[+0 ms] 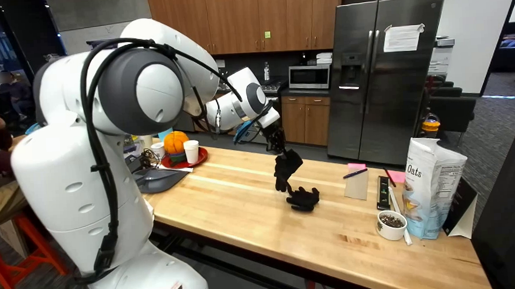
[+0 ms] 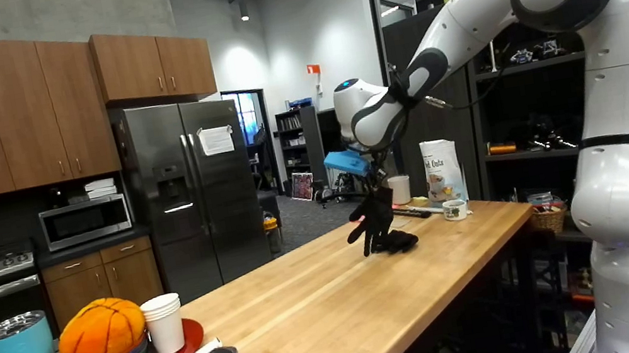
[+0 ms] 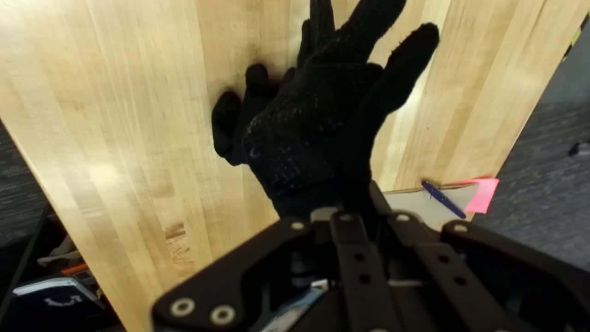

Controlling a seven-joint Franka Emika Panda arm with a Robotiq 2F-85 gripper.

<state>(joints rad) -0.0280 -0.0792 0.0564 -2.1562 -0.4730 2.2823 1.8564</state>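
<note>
From my station, I set the clock centre in an exterior view on the lower glove [image 1: 303, 199], which lies on the table [image 1: 242, 193]; 12 o'clock points up. At 11 o'clock, the upper glove [image 1: 288, 164] hangs from the gripper [image 3: 352, 206]; I cannot confirm glove contact. At 3 o'clock lies a sheet [image 1: 356, 190], a pen [image 1: 355, 173] across its far end. Farther out at 3 stands the oats bag [image 1: 432, 197], with a cup [image 1: 390, 233] at the bag's 8 o'clock. At 10 o'clock, a plate [image 1: 202, 156] carries bowls [image 1: 177, 158] holding a stuffed toy [image 1: 176, 141]. At 9 o'clock lies the dustpan [image 1: 164, 183]. Behind the table, the microwave [image 1: 309, 77] stands at 12, the refrigerator [image 1: 398, 88] at 1.
</note>
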